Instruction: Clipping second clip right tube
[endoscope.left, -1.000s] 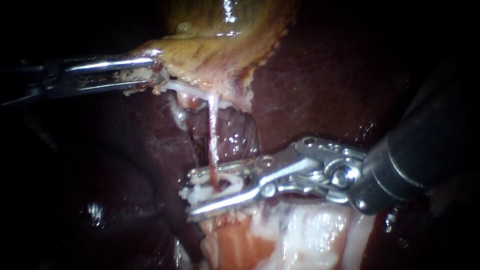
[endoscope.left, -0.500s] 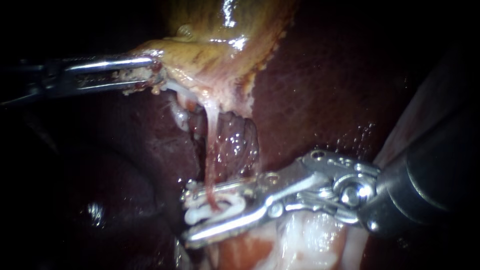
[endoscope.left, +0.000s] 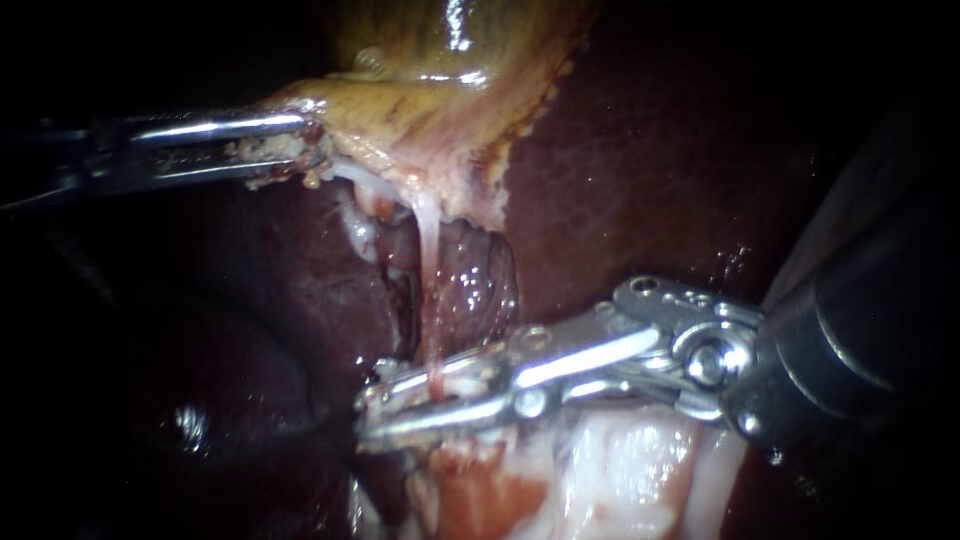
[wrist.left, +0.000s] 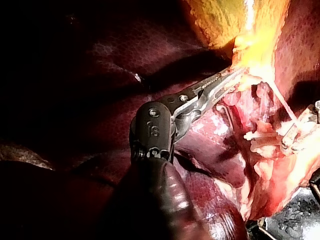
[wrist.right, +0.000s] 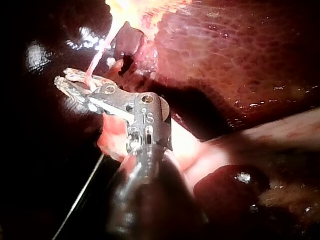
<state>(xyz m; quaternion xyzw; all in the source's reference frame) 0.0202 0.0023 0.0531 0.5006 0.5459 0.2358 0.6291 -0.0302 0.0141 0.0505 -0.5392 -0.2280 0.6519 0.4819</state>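
The dark liver (endoscope.left: 650, 170) fills the background, and the yellow gallbladder (endoscope.left: 440, 100) lies over its upper part. The left instrument (endoscope.left: 318, 150) has its claw clamped on the gallbladder's lower edge, apparently to hold the thin pale tube (endoscope.left: 428, 270) taut and clear of the liver. The tube runs straight down from the gallbladder into the claw of the right instrument (endoscope.left: 368, 405). This claw crosses the tube squarely and is squeezed nearly together on a white clip (endoscope.left: 455, 378) set around it, just above pale fatty tissue (endoscope.left: 620, 470). The clip looks to be in the act of being pressed closed.
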